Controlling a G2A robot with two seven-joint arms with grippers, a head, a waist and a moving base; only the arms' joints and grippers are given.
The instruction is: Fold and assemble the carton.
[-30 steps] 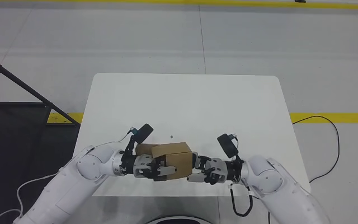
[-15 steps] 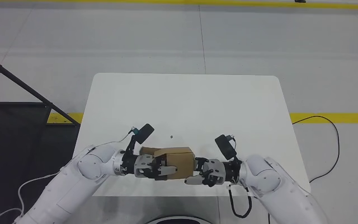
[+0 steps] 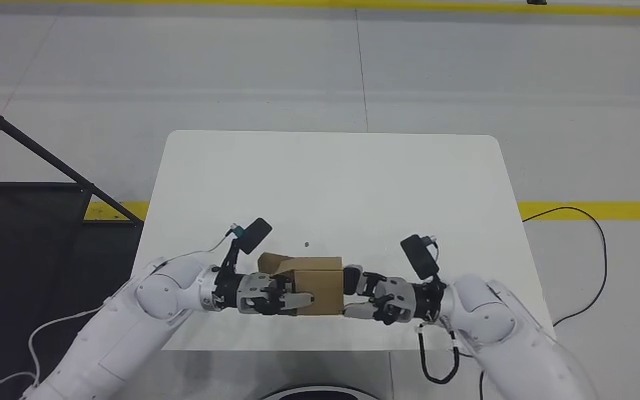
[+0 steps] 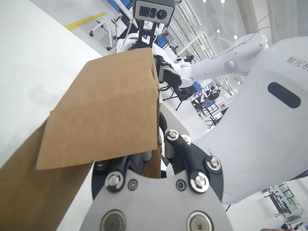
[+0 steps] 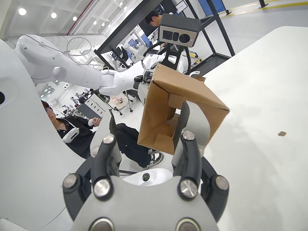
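Carton, long axis left-right, open end toward right jaws

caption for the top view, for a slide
Left gripper clamps a brown carton; open right gripper at its other end, over the white table.

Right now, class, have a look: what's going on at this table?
A two-armed robot is assembling a brown cardboard carton near the front edge of the white table. The left gripper is clamped on one end of the carton and holds it. The right gripper is open at the other, unclosed end, with its fingers just outside.
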